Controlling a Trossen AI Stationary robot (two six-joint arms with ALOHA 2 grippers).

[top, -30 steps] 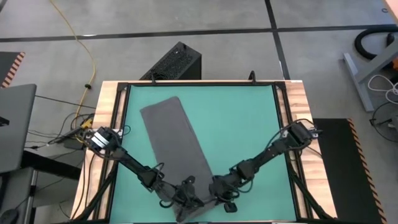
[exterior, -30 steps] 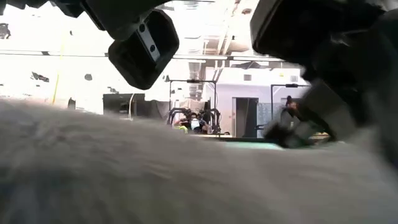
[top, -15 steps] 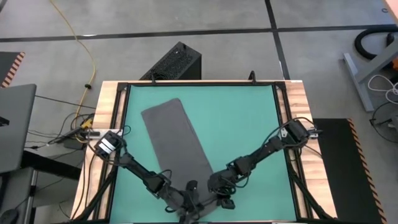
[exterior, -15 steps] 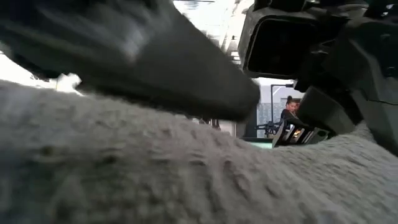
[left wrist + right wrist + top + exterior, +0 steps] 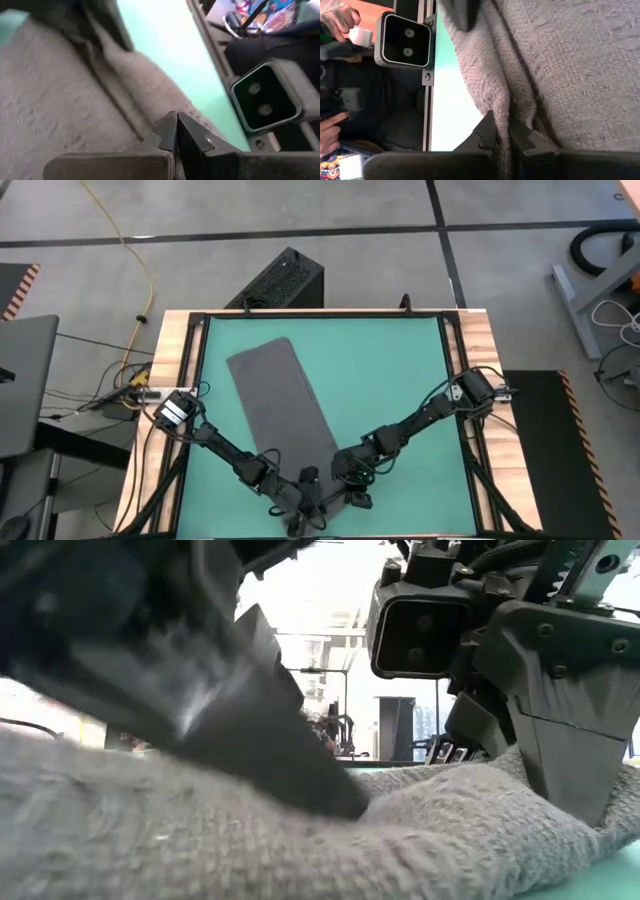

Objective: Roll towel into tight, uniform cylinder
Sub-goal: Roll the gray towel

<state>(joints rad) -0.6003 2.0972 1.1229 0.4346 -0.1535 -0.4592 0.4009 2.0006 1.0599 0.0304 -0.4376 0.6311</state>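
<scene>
Barely begun: plain dark grey cloth towel (image 5: pixel 280 405) lying flat from table centre toward six o'clock, unrolled. At its six o'clock edge, left gripper (image 5: pixel 176 131) clenched shut, right gripper (image 5: pixel 502 134) pinching a towel fold. Whole roll remaining.

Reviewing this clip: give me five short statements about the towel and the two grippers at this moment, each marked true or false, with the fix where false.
1. The towel lies mostly flat, stretched out on the green mat. True.
2. Both grippers are at the towel's end nearest the table's front edge. True: the left gripper and right gripper sit close together there.
3. The right gripper is wide open above the mat. False: it is shut on a fold of the towel's edge.
4. The towel is already a finished cylinder. False: only its near end is bunched up.
5. The left gripper's fingers stand spread apart. False: they are shut, tips at the towel's edge.
</scene>
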